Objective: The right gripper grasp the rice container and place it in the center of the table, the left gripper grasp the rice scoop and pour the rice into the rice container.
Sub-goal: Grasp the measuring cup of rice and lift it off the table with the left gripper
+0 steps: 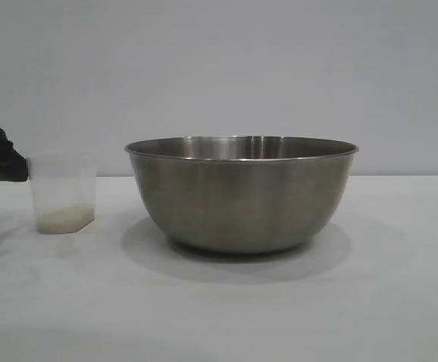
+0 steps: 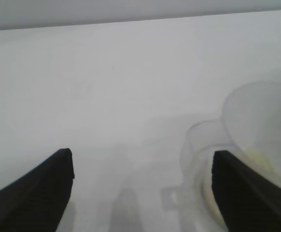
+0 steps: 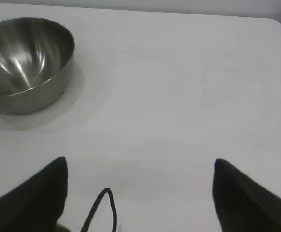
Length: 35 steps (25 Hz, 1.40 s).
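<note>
Steel, brushed grey and round, the big rice container sat mid-table in our exterior view, so we judged that placement done; the small translucent plastic rice scoop stood at its left, a thin layer of yellowish rice unpoured. Our left wrist view showed the left gripper spread wide, one finger against the scoop, nothing gripped. Our right wrist view showed the right gripper wide, empty, well apart from the container.

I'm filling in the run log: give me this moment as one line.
stage: reaching scoop | left gripper: open beside rice scoop, not gripping | right gripper: open, empty | steel bowl: mid-table, no rice | rice: in scoop
</note>
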{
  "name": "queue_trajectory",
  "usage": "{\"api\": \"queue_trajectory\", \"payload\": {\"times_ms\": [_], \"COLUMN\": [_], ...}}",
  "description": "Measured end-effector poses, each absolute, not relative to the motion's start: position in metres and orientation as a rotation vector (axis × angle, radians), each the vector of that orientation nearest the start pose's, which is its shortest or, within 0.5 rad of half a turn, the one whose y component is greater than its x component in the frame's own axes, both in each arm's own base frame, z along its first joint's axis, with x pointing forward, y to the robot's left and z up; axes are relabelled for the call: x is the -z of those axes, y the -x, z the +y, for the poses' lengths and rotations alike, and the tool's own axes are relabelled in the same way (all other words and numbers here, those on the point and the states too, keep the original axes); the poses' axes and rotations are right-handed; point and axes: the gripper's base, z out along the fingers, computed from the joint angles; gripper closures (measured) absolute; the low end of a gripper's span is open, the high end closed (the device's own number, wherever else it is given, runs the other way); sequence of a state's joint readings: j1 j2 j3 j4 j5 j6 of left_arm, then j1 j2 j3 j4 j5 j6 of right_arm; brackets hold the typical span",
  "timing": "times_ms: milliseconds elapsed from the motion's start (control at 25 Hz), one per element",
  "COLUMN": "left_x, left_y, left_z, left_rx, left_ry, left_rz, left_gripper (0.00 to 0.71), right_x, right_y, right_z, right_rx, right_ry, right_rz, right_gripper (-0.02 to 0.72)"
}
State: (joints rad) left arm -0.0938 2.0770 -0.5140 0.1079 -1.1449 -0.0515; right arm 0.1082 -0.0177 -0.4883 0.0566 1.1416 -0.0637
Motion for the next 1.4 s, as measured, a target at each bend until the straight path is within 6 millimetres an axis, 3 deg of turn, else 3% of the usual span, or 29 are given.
{"api": "queue_trajectory", "payload": {"times_ms": [360,480,600,720,1040,1400], "left_x": [-0.074,-0.074,-0.074,-0.074,-0.079,-0.13], "left_y": [-0.318,-0.32,-0.32,-0.32,-0.32,-0.323], "left_z": [-0.043,-0.044,-0.045,-0.045,-0.047,-0.046], "left_rx": [0.191,0.197,0.198,0.201,0.211,0.195], "left_ry": [-0.203,-0.215,-0.217,-0.222,-0.245,-0.237], "left_rz": [1.853,1.848,1.847,1.847,1.836,1.683], "left_gripper": [0.246,0.384,0.597,0.71,0.71,0.71], "right_x": [-0.268,-0.268,-0.268,-0.268,-0.268,-0.268], "right_y": [0.01,0.01,0.01,0.01,0.01,0.01], "right_z": [0.004,0.004,0.004,0.004,0.004,0.004], "right_rx": [-0.095,-0.095,-0.095,-0.095,-0.095,-0.095], "right_ry": [0.188,0.188,0.188,0.188,0.188,0.188], "right_rz": [2.111,2.111,2.111,2.111,2.111,2.111], "right_gripper": [0.127,0.127,0.127,0.127,0.127,0.127]}}
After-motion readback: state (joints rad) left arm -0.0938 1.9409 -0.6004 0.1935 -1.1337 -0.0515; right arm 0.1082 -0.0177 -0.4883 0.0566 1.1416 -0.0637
